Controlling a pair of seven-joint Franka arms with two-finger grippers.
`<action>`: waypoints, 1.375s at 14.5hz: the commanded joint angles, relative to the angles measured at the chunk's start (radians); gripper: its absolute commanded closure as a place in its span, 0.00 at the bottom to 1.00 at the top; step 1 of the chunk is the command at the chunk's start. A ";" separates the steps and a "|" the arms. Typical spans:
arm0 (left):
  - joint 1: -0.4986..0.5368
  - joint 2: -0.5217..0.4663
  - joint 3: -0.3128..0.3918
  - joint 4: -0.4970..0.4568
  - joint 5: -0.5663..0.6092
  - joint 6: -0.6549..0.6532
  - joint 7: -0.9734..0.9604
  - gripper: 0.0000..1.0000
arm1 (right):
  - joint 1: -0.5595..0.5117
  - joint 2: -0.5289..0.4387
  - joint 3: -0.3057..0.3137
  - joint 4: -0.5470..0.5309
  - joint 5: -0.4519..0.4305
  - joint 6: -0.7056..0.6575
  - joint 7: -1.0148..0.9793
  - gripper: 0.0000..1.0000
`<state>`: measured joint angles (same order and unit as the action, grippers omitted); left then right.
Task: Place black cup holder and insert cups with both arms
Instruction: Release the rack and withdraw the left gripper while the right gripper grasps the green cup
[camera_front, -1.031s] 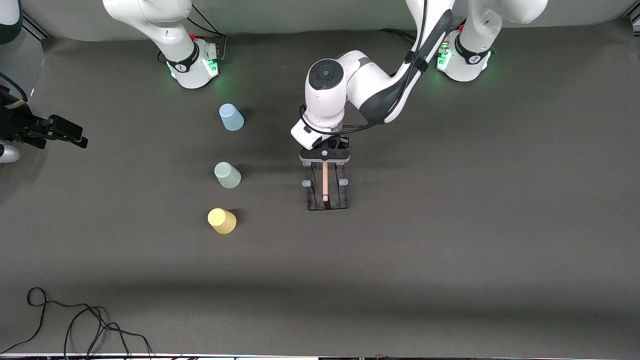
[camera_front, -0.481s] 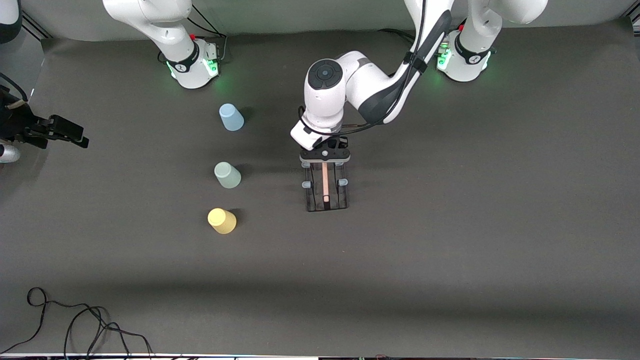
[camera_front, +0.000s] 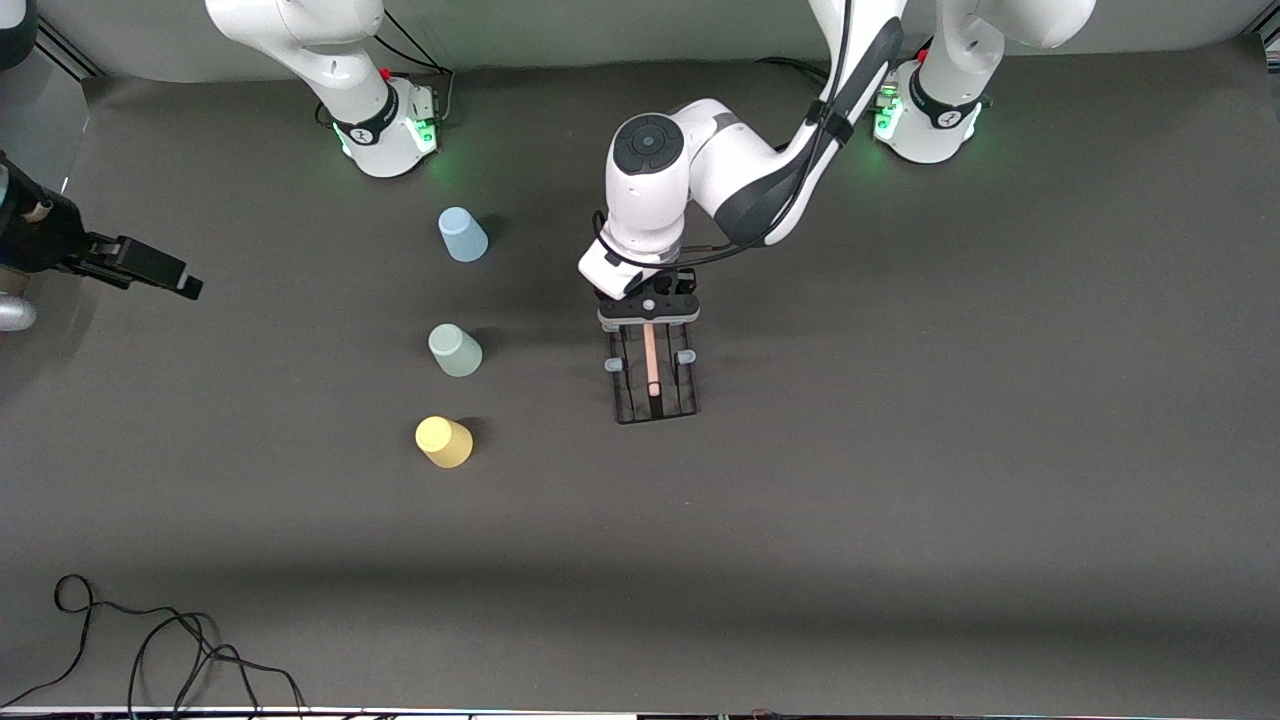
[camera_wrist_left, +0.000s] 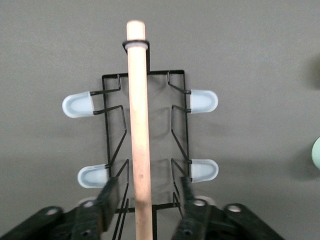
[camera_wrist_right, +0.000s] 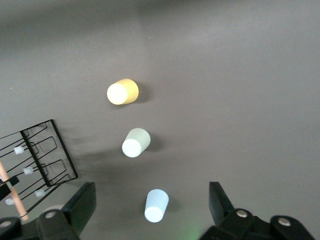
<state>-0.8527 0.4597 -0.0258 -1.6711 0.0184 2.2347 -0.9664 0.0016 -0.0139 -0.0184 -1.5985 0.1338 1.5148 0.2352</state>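
The black cup holder (camera_front: 655, 385) stands on the mat mid-table, its wooden rod (camera_wrist_left: 138, 115) on top and its blue-capped pegs (camera_wrist_left: 77, 105) sticking out sideways. My left gripper (camera_front: 648, 312) is over the holder's end nearer the arm bases. It is open, with a finger (camera_wrist_left: 108, 197) on each side of the rod and a gap to it. Three upturned cups stand in a row toward the right arm's end: pale blue (camera_front: 462, 235), mint (camera_front: 454, 350), yellow (camera_front: 443, 442). My right gripper (camera_front: 185, 288) is open and empty, up in the air at that end. Its wrist view shows the blue cup (camera_wrist_right: 156, 205) between the jaws, far below.
A black cable (camera_front: 150, 640) lies coiled on the mat's near corner at the right arm's end. The green-lit arm bases (camera_front: 390, 130) stand along the farthest edge. The mint cup's edge (camera_wrist_left: 317, 152) shows in the left wrist view.
My right gripper has shifted a little toward the cups. My left gripper has stayed over the holder's end, and the holder has turned very slightly.
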 joint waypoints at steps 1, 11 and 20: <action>-0.005 -0.019 0.020 0.048 0.014 -0.050 -0.025 0.00 | 0.047 0.006 0.000 -0.011 0.015 -0.002 0.091 0.00; 0.328 -0.167 0.024 0.188 0.018 -0.457 0.324 0.00 | 0.225 -0.027 -0.002 -0.326 0.013 0.362 0.237 0.00; 0.697 -0.331 0.024 0.091 0.046 -0.586 0.859 0.04 | 0.314 0.000 -0.002 -0.774 0.015 0.922 0.242 0.00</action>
<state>-0.2030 0.2089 0.0123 -1.4895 0.0327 1.6485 -0.1650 0.2930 0.0018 -0.0110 -2.2797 0.1376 2.3344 0.4580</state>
